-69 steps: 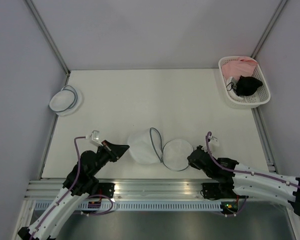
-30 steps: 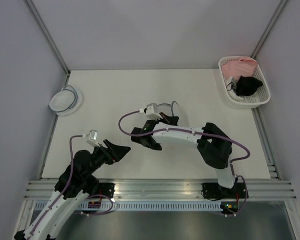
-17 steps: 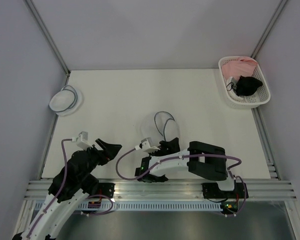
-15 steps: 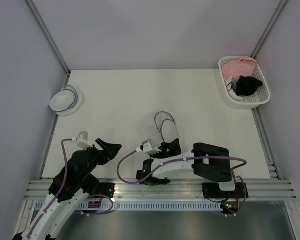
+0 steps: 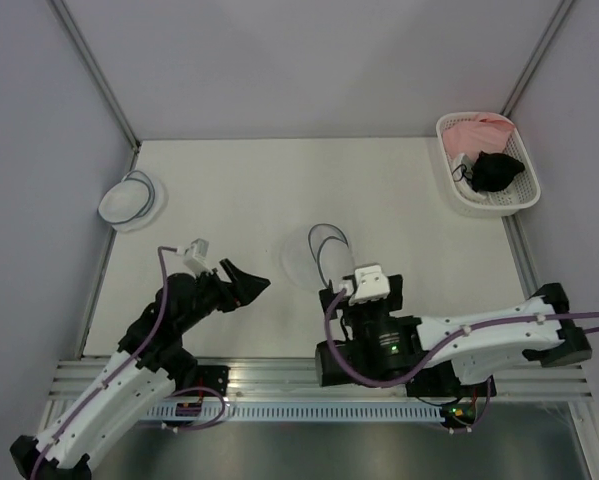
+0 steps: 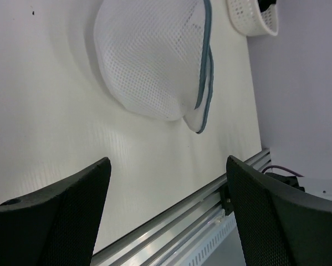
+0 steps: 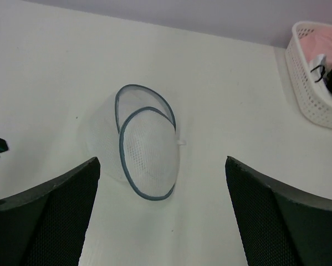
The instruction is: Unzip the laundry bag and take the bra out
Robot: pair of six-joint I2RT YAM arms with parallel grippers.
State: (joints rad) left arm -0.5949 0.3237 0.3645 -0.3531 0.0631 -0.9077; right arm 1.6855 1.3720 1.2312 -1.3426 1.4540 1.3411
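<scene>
The laundry bag (image 5: 317, 256), white mesh with a dark grey-blue rim, lies on its side at mid-table. Its disc lid (image 7: 149, 152) hangs partly off the dome's rim. In the left wrist view the laundry bag (image 6: 149, 61) is ahead and free of the fingers. My left gripper (image 5: 251, 283) (image 6: 167, 162) is open to the bag's left, a short gap away. My right gripper (image 5: 362, 300) (image 7: 161, 160) is open on the bag's near side, holding nothing. The bra is not to be made out in or beside the bag.
A white basket (image 5: 484, 165) (image 7: 315, 83) (image 6: 251, 19) at the far right corner holds a pink cloth and a black garment. A smaller white dome (image 5: 131, 198) lies at the far left edge. The metal rail (image 6: 199, 221) runs along the near edge.
My right gripper, shut at the bag a second ago, has let go, opened wide and risen well above the table. The bag shifted slightly nearer. My left gripper moved a little toward the bag.
</scene>
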